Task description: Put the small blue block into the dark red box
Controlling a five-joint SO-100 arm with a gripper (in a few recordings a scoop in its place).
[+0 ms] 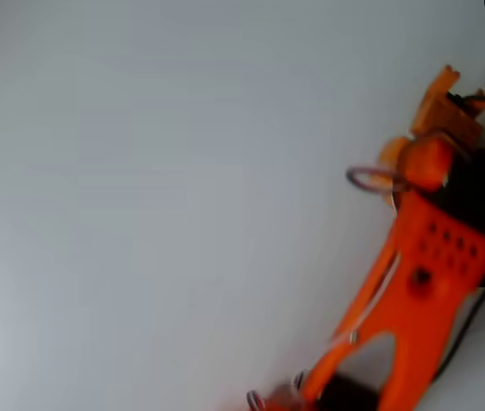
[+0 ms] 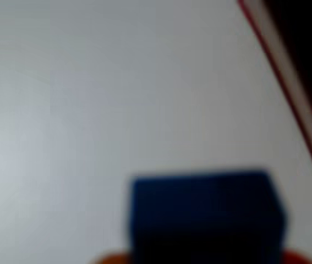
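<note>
The small blue block (image 2: 205, 214) sits large and blurred at the bottom middle of the wrist view, very close to the camera. Orange finger parts (image 2: 109, 258) show at its lower left and lower right, so my gripper (image 2: 205, 260) appears shut on the block. The dark red box (image 2: 285, 82) cuts across the top right corner of that view as a thin reddish wall with a near-black interior behind it, apart from the block. In the overhead view my orange arm (image 1: 422, 274) stretches up the right side, blurred.
A plain white table surface (image 1: 156, 205) spreads over the left and middle of the overhead view. Black cables (image 1: 464, 317) run along the arm on the right.
</note>
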